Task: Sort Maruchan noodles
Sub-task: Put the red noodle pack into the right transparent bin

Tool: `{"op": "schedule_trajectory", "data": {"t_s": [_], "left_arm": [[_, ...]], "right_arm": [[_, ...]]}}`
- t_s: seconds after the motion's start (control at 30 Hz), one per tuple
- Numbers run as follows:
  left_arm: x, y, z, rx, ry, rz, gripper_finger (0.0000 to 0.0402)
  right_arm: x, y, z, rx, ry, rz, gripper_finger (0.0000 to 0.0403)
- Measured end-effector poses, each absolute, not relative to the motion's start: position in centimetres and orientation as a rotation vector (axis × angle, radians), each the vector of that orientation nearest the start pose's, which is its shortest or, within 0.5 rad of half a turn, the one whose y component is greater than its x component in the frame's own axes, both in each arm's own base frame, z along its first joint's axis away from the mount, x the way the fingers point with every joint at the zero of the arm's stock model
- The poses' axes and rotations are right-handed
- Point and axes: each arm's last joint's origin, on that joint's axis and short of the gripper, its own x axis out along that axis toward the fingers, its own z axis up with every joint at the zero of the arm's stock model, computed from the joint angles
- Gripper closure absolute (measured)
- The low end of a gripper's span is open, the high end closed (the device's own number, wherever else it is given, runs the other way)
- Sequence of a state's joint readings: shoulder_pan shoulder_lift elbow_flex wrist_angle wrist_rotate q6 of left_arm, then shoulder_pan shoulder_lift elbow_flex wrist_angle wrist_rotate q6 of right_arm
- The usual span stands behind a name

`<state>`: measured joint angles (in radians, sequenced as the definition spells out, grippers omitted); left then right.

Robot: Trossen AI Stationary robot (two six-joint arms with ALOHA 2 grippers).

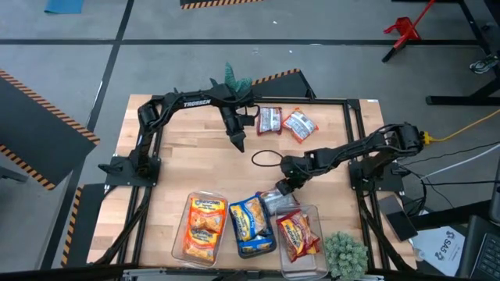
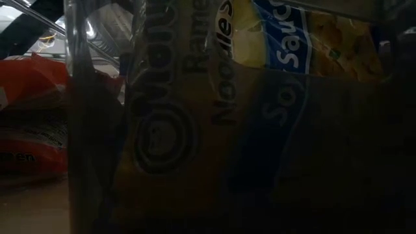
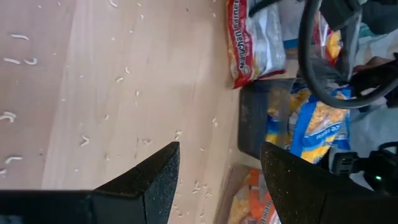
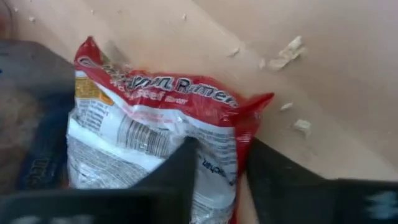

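High view: right gripper (image 1: 282, 187) low, closing on red-and-silver packet (image 1: 279, 200); left gripper (image 1: 237, 144) open.

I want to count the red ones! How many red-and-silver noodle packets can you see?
4, maybe more hidden: one lies at the table's far edge, one is at the right gripper, two lie in the right-hand clear bin.
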<state>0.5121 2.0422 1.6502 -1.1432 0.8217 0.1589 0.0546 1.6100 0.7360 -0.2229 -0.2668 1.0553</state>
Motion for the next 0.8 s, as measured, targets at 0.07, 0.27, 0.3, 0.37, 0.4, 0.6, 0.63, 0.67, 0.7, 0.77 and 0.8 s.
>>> {"op": "schedule_trajectory", "data": {"t_s": [0.07, 0.27, 0.3, 0.37, 0.4, 0.6, 0.63, 0.67, 0.7, 0.77, 0.8], "left_arm": [[35.3, 17.4, 21.3, -0.808, 1.17, -0.333, 0.0184], [35.3, 17.5, 21.4, -0.842, 1.149, -0.345, 0.0184], [35.3, 17.5, 21.4, -0.843, 1.148, -0.346, 0.0184], [35.4, 17.5, 21.4, -0.847, 1.145, -0.349, 0.0184], [35.4, 17.5, 21.4, -0.852, 1.139, -0.353, 0.0184], [35.9, 17.6, 21.7, -0.905, 1.048, -0.431, 0.0184], [36.0, 17.6, 21.8, -0.914, 1.024, -0.449, 0.0184], [36.1, 17.7, 21.9, -0.926, 1.0, -0.464, 0.0184], [36.3, 17.8, 22.0, -0.928, 0.973, -0.48, 0.0184], [36.7, 18.1, 22.2, -0.927, 0.919, -0.504, 0.0184], [37.0, 18.2, 22.3, -0.922, 0.894, -0.51, 0.0184]], "right_arm": [[27.7, 1.9, 13.3, 1.047, 1.148, -0.318, 0.0351], [28.2, 0.5, 13.9, 0.994, 1.092, -0.385, 0.039], [28.4, 0.3, 14.2, 0.984, 1.073, -0.392, 0.0393], [28.7, -0.2, 15.1, 0.965, 1.028, -0.4, 0.04], [28.8, -0.5, 15.6, 0.96, 1.006, -0.405, 0.04], [28.4, -1.9, 18.4, 0.887, 0.933, -0.477, 0.0401], [28.2, -2.1, 19.0, 0.877, 0.92, -0.482, 0.0402], [28.1, -2.2, 19.5, 0.867, 0.909, -0.48, 0.0402], [27.9, -2.2, 19.9, 0.859, 0.897, -0.484, 0.0402], [27.7, -2.2, 20.7, 0.855, 0.87, -0.479, 0.0402], [27.4, -2.2, 21.0, 0.854, 0.864, -0.478, 0.0402]]}}
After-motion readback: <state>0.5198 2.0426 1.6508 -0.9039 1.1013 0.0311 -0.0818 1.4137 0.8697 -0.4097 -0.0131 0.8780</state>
